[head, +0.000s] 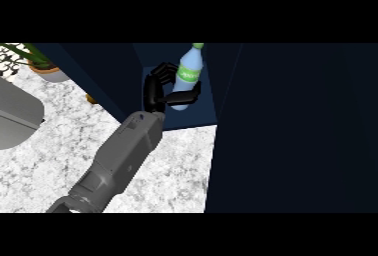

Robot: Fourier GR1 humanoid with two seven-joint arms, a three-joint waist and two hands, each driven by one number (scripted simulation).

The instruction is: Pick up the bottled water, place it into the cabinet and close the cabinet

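The bottled water [189,67], pale blue with a green label and green cap, stands slightly tilted inside the dark blue cabinet [188,122] opening. My left hand [156,90] reaches in from the lower left and is curled round the bottle's lower part, fingers behind it and thumb across its base. The cabinet door [295,130] stands open, a large dark panel filling the right side. My right hand is out of sight.
The speckled white counter [177,175] runs under my forearm. A grey appliance stands at the left edge. A potted plant [40,62] stands at the top left. A small brown object [91,98] peeks out beside the cabinet's left wall.
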